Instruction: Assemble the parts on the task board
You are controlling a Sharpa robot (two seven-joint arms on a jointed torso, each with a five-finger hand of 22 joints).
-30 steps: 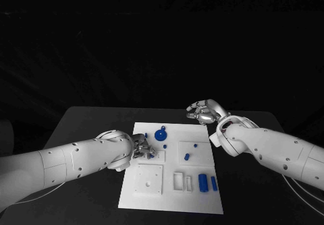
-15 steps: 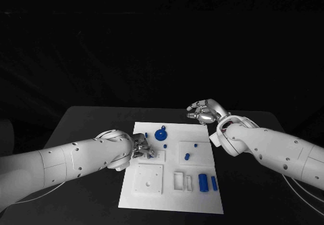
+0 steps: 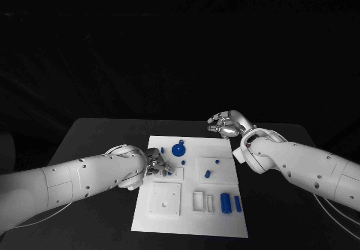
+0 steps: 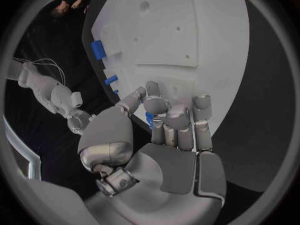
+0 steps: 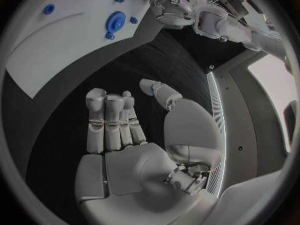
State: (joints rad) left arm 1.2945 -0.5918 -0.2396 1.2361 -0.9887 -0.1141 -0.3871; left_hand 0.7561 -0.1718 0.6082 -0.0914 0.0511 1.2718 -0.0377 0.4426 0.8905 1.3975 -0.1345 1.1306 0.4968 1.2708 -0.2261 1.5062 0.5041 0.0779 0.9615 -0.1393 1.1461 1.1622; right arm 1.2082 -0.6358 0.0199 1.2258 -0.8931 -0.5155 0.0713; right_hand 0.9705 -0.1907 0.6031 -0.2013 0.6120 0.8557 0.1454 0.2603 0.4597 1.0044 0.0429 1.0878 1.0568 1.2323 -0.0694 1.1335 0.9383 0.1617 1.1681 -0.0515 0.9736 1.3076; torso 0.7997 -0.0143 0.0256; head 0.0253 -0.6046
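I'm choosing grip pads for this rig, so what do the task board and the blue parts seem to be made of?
The task board looks like matte white plastic: an even, dull surface with crisp cut pockets, though painted metal can't be ruled out. The blue parts, such as the round disc and the upright block, look like smooth moulded plastic in uniform saturated colour with little gloss.

Black table (image 3: 105, 135) spans scene, matte top. Dark backdrop behind far edge, unlit. Room beyond table dim; bright pale panel at right.
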